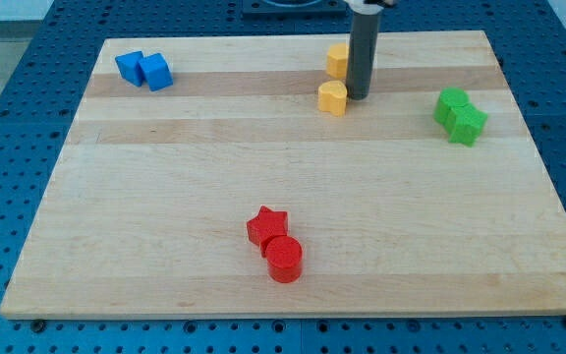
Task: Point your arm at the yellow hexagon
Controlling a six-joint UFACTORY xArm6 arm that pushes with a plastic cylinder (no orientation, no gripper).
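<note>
While my tip (358,96) touches wooden board (263,157), beside yellow hexagon (337,59), no fingers show.

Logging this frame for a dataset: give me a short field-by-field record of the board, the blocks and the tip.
surface: wooden board
my tip, near the view's top, just right of the yellow heart
yellow hexagon, left of the rod, partly hidden by it
yellow heart, below the hexagon
blue blocks: two, touching, the view's top left; shapes unclear
green blocks: two, touching, the view's right; shapes unclear
red star, the view's bottom centre
red cylinder, touching the star, just below it
</note>
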